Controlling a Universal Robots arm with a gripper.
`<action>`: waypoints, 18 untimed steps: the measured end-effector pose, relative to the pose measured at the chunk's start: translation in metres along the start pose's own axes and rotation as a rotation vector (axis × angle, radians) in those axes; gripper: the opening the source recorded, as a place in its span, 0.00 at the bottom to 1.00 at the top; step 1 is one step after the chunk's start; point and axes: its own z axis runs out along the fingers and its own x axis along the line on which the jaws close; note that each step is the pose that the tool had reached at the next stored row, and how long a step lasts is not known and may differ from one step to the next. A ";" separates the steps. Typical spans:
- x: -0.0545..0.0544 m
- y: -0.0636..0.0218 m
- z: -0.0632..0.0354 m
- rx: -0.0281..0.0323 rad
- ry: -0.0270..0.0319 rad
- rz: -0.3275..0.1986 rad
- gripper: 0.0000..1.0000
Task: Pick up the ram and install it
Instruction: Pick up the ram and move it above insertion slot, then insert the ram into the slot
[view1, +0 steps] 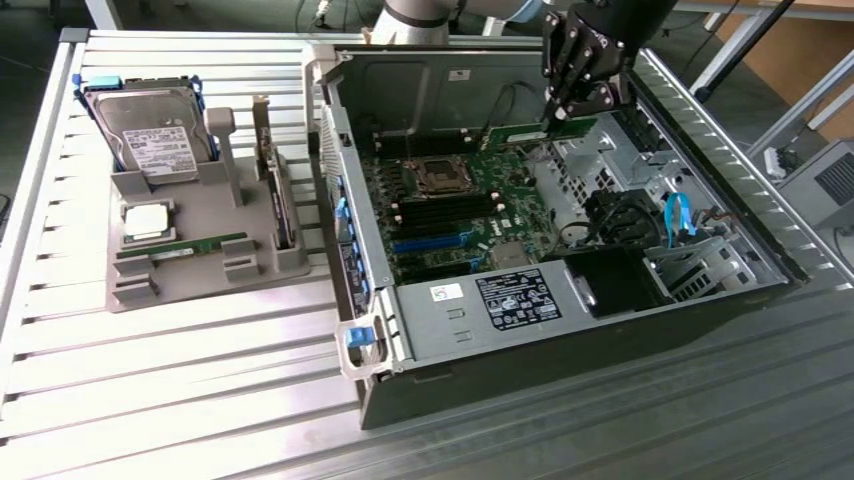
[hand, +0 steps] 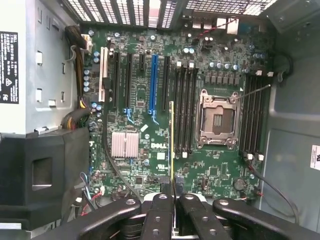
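Over the motherboard (view1: 454, 215) (hand: 140, 165) of the open computer case (view1: 441, 80), the gripper (view1: 574, 118) (hand: 171, 197) is clenched on the ram (view1: 527, 133) (hand: 171, 145), pinching the middle of the green stick between its black fingers. In the wrist view the ram appears edge-on as a thin line crossing the motherboard, just beside the bank of black memory slots (hand: 187, 110) that lies next to the open processor socket (view1: 434, 178) (hand: 217, 117). Whether its lower edge touches the motherboard cannot be told.
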 end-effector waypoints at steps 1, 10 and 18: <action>0.000 -0.0008 0.0000 0.0000 0.0001 0.000 0.11; 0.000 -0.0010 0.0000 0.0000 0.0000 0.000 0.11; 0.000 0.0058 0.0053 0.0000 -0.0001 0.000 0.11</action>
